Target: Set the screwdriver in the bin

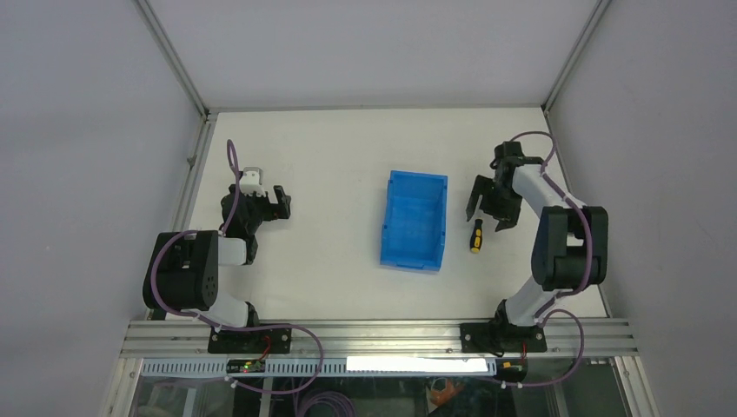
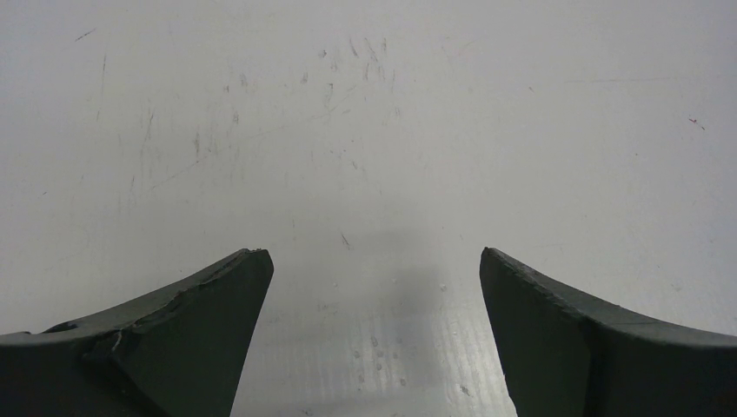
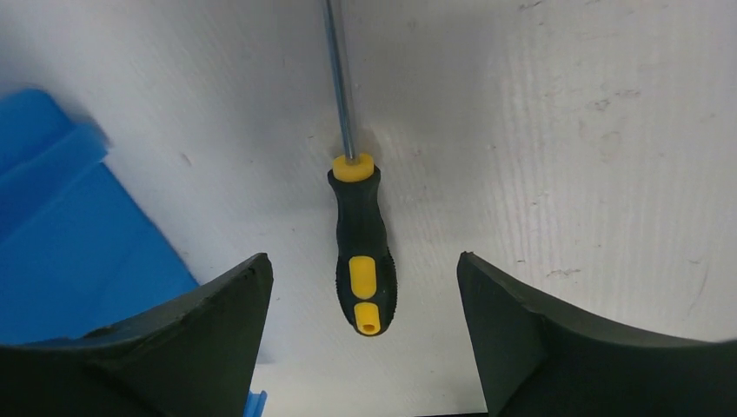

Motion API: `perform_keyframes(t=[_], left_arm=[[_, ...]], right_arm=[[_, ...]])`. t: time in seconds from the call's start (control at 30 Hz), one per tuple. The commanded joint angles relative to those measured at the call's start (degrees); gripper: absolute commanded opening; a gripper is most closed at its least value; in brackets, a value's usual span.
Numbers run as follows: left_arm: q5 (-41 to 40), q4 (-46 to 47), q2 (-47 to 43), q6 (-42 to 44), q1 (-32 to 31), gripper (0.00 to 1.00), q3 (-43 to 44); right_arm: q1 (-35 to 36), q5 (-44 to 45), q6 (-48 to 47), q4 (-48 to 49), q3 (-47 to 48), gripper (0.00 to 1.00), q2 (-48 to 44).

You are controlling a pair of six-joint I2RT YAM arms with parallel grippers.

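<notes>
The screwdriver (image 1: 475,236) with a yellow-and-black handle lies flat on the white table just right of the blue bin (image 1: 413,221). My right gripper (image 1: 488,211) is open and hovers right over the screwdriver's handle end. In the right wrist view the handle (image 3: 362,252) lies between the spread fingers of that gripper (image 3: 363,261), untouched, with the thin shaft (image 3: 338,78) pointing away. A corner of the bin (image 3: 61,234) shows at the left there. My left gripper (image 1: 278,201) is open and empty over bare table, well left of the bin; its wrist view shows the gripper (image 2: 374,254) over scuffed table only.
The table (image 1: 330,174) is walled by grey panels at the back and both sides. An aluminium rail (image 1: 374,334) runs along the near edge, where both arm bases are bolted. The bin's inside looks empty.
</notes>
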Motion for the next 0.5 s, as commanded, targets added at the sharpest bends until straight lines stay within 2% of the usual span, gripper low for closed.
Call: perform_keyframes(t=[0.0,0.07,0.23,0.37,0.47], left_arm=[[0.3,3.2,-0.7,0.0,-0.5,0.99,1.0],[0.3,3.2,-0.7,0.0,-0.5,0.99,1.0],[0.2,3.2,-0.7,0.0,-0.5,0.99,1.0],[0.3,3.2,-0.7,0.0,-0.6,0.99,1.0],[0.3,3.2,-0.7,0.0,-0.5,0.99,1.0]], right_arm=[[2.9,4.1,-1.0,2.9,-0.8,0.8,5.4],[3.2,5.3,-0.9,3.4,-0.7,0.75,8.7],[3.6,6.7,-0.7,3.8,-1.2,0.45,12.5],[5.0,7.8,-1.8,0.8,0.1,0.01,11.0],[5.9,9.7,-2.9,-5.8,5.3,0.0,8.2]])
